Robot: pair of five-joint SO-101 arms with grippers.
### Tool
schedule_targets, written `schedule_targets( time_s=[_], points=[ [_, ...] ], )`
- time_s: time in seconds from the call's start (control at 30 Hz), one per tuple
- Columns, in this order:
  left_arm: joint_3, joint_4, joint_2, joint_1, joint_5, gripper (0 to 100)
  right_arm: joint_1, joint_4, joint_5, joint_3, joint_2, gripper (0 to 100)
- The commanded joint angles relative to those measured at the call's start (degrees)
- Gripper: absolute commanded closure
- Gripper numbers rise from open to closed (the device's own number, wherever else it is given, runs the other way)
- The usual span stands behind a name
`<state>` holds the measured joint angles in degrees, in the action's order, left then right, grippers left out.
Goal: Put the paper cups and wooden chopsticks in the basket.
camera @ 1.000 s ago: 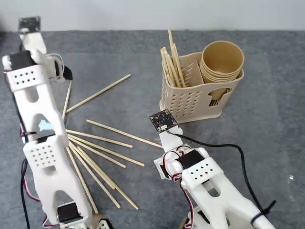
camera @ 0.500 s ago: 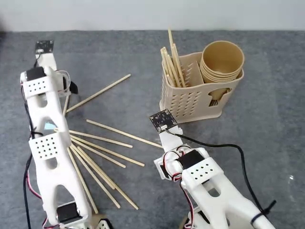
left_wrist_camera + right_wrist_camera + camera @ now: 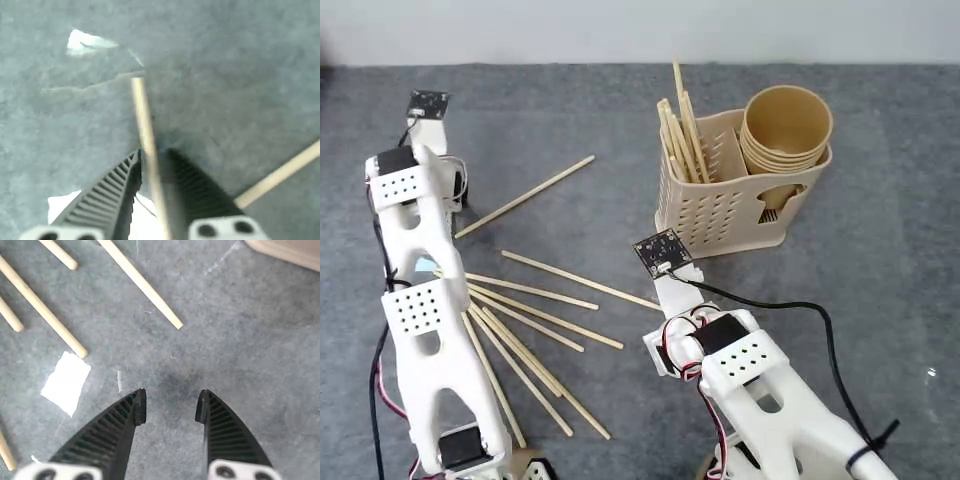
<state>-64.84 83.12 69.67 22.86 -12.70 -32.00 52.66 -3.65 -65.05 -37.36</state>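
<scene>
Movement over the last second: the left arm came down to the worktop, and the left end effector now pinches one chopstick, while the right end effector hangs spread. The paper cups sit in the basket; loose chopsticks remain, so a carry likely comes next

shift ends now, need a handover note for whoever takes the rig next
Left gripper: shut on one chopstick, down near the table.
Right gripper: open, holding nothing, over bare table in front of the basket.
Done: the stacked cups and several upright chopsticks are in the basket.
Left: the loose chopsticks spread on the table between the arms, plus the gripped one, go in the basket.
</scene>
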Motion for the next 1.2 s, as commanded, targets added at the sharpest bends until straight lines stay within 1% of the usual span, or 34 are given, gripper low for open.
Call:
schedule_targets(
  time_s=[0.0, 0.1, 0.23, 0.37, 0.6, 0.67, 0.9, 1.0, 1.17],
  points=[
    [0.84, 2.90, 1.49, 0.70, -1.14, 99, 0.40, -0.22, 0.70, 0.18, -1.19, 81.6],
    [-3.30, 7.82, 1.49, 0.62, -1.14, 99, 0.40, -0.22, 0.70, 0.18, -1.19, 81.6],
    [-14.20, 17.85, 1.67, -0.88, -0.70, 99, 0.40, -0.22, 0.70, 0.18, -1.19, 81.6],
    [-20.97, 17.41, 1.58, -1.67, 3.87, 99, 0.40, -0.13, 0.70, 0.18, -1.19, 81.6],
    [-30.55, 17.49, 1.49, -2.29, 7.38, 99, 0.40, -0.13, 0.70, 0.18, -1.19, 81.6],
    [-31.60, 17.49, 0.79, -2.29, 8.09, 99, 0.40, -0.13, 0.70, 0.18, -1.19, 81.6],
    [-24.22, 17.58, -12.57, -2.64, 8.35, 99, 0.40, -0.13, 0.70, 0.18, -1.19, 81.6],
    [-16.40, 17.58, -21.10, -2.64, 10.20, 99, 0.40, -0.13, 0.70, 0.18, -1.19, 81.6],
    [1.63, 17.49, -37.98, -4.66, 11.08, 99, 0.40, -0.13, 0.70, 0.18, -1.19, 81.6]
  ],
)
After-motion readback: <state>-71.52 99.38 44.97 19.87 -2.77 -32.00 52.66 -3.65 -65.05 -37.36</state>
